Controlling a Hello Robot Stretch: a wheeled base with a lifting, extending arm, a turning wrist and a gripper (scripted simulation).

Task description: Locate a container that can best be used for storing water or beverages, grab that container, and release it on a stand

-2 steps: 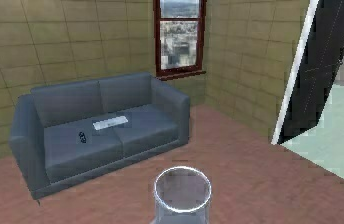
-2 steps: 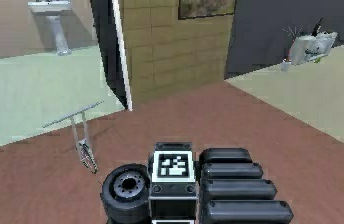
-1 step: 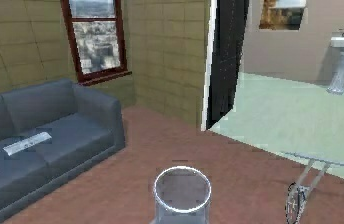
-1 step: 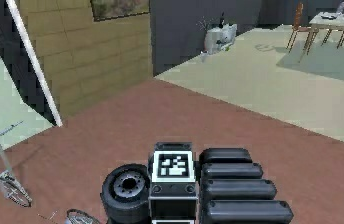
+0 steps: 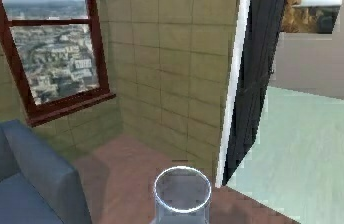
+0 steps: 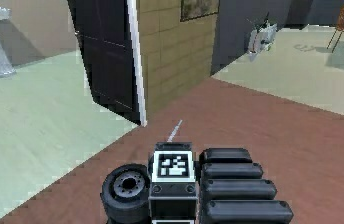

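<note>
blue sofa [image 5: 20, 175] bottom left, grey open-topped cylinder [image 5: 183, 196] near dark door [image 5: 252, 85], window [image 5: 55, 50] above sofa

A: Wall [image 5: 170, 70]?
B: Tan, gridded tiles; window frame [image 5: 65, 100] dark red; sofa [image 5: 20, 180] blue.
A: Beyond the gripper [image 6: 176, 130]?
B: Black door [image 6: 105, 55], white-edged; reddish-brown floor [image 6: 270, 120]. Beside it, marker [image 6: 173, 165] white with black marks.

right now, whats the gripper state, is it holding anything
Gripper: open or shut cannot be told; its far end is too hard to make out, so whether it holds anything cannot be told either.
</note>
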